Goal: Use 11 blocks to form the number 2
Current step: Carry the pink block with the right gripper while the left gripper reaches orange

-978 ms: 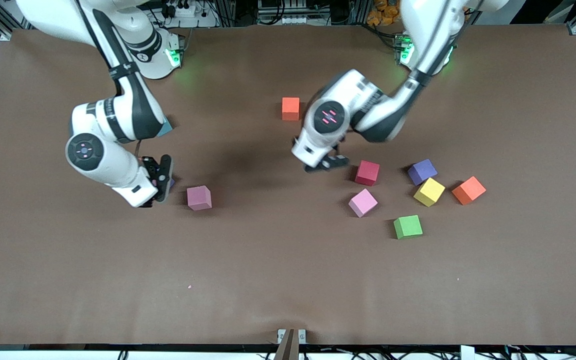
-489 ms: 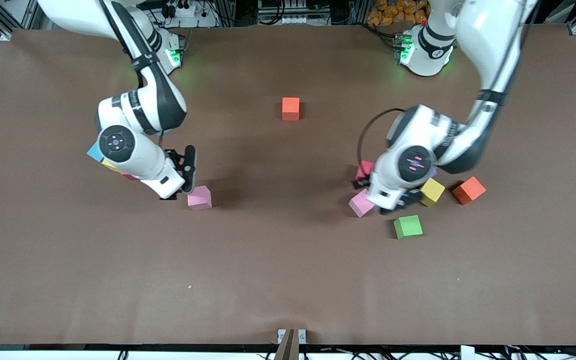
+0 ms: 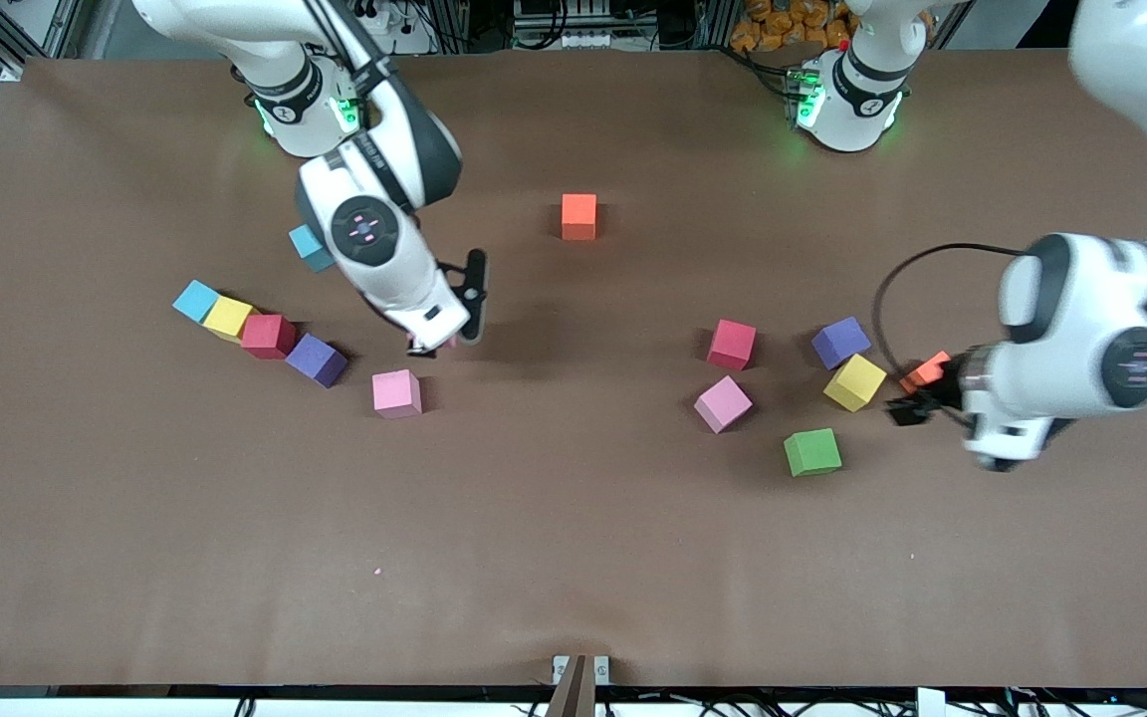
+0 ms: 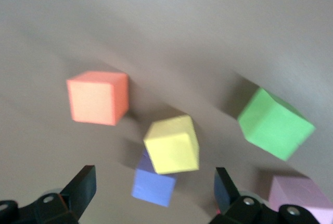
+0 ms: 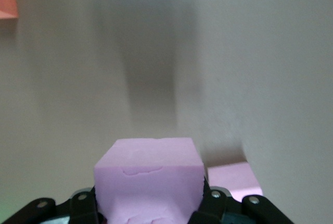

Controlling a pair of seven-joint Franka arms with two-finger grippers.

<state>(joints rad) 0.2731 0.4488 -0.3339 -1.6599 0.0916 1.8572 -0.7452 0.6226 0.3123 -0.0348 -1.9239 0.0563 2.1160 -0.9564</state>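
Right gripper is clamped on a pink cube, jaws pressed to its two sides, up in the air over the table just above another pink cube lying there. Left gripper has its jaws spread wide with nothing between them, hovering over an orange cube at the left arm's end of the table.

Out from the left gripper: a yellow cube just beside a purple cube, a green cube nearer the front camera, a pink cube and a red cube toward the middle. Another orange cube sits alone, farther from the camera.

Toward the right arm's end a row runs touching: a light-blue cube, a yellow cube, a red cube, a purple cube. A second light-blue cube peeks out beside the right arm.
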